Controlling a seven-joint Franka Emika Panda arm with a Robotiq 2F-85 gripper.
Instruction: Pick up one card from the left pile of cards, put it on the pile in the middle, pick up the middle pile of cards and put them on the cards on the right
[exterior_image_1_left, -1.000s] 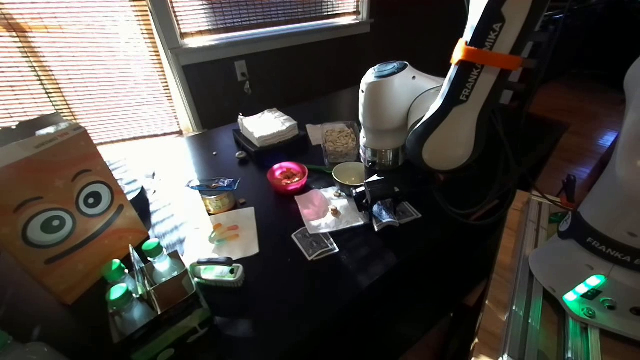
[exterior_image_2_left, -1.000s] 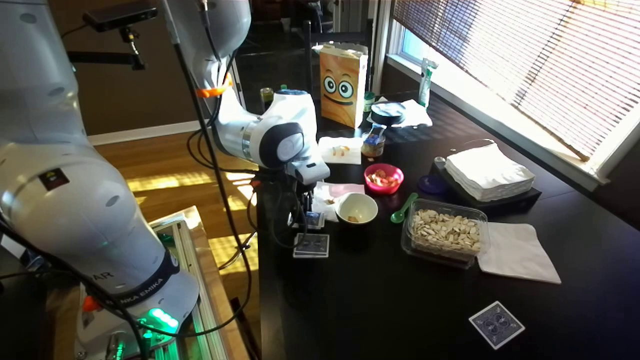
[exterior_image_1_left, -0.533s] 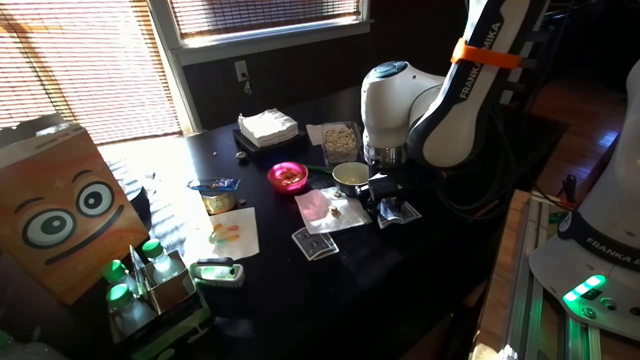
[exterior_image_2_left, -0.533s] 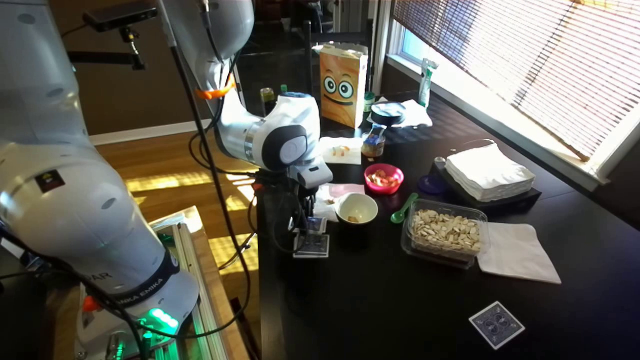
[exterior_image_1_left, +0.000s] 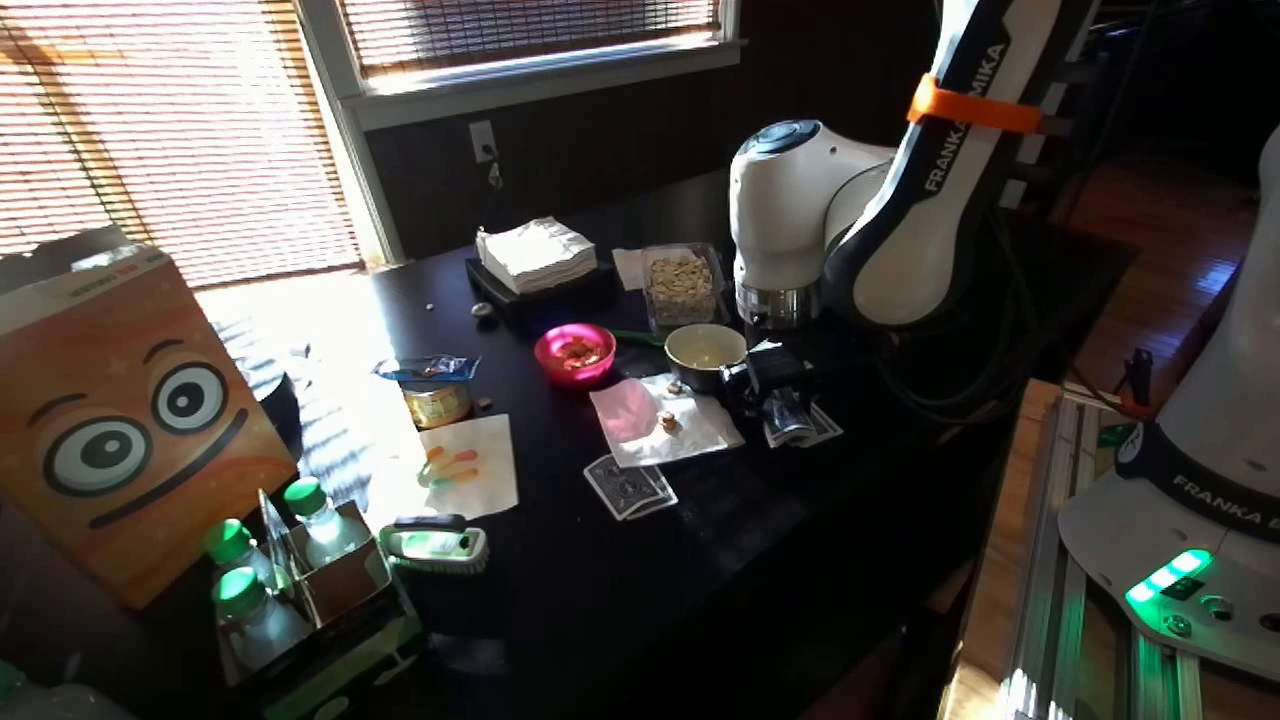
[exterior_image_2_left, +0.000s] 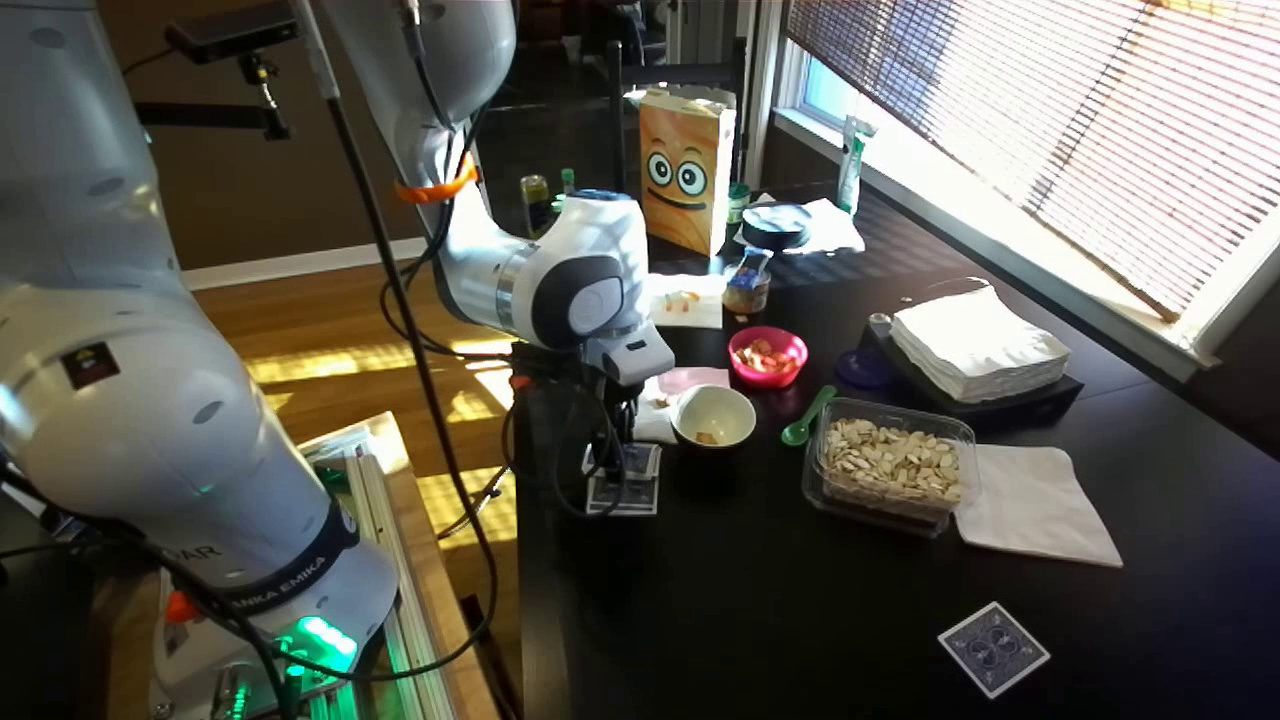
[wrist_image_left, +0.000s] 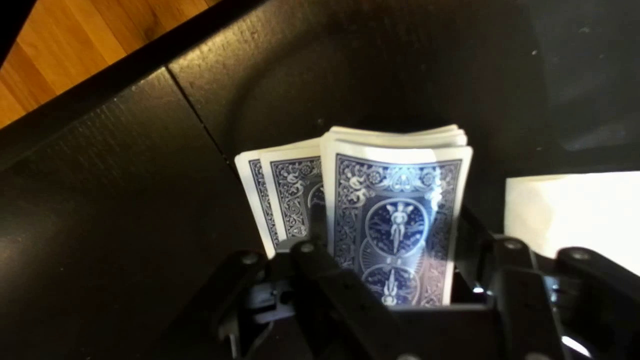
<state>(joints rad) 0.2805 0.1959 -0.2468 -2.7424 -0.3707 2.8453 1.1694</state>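
My gripper (wrist_image_left: 392, 235) is shut on a small stack of blue-backed cards (wrist_image_left: 395, 175), gripped by its side edges and slightly bowed. The held stack also shows in both exterior views (exterior_image_1_left: 789, 418) (exterior_image_2_left: 642, 458). It is over part of another card pile (wrist_image_left: 292, 192) lying on the table, which shows in both exterior views (exterior_image_1_left: 827, 430) (exterior_image_2_left: 632, 500). I cannot tell whether the two touch. A further pile of fanned cards (exterior_image_1_left: 628, 487) lies by the napkin in an exterior view. A single card (exterior_image_2_left: 993, 650) lies alone, far from the gripper.
A white bowl (exterior_image_2_left: 713, 416) stands close beside the gripper. A napkin with crumbs (exterior_image_1_left: 690, 440) lies next to it. A pink bowl (exterior_image_1_left: 575, 355), a box of seeds (exterior_image_2_left: 893, 465), a green spoon (exterior_image_2_left: 808, 416) and a napkin stack (exterior_image_1_left: 536, 255) stand further off. The table edge (wrist_image_left: 125, 65) is near.
The gripper has carried the held stack toward the lying pile. The stack moved right in an exterior view and now covers more of that pile. The other cards have not moved.
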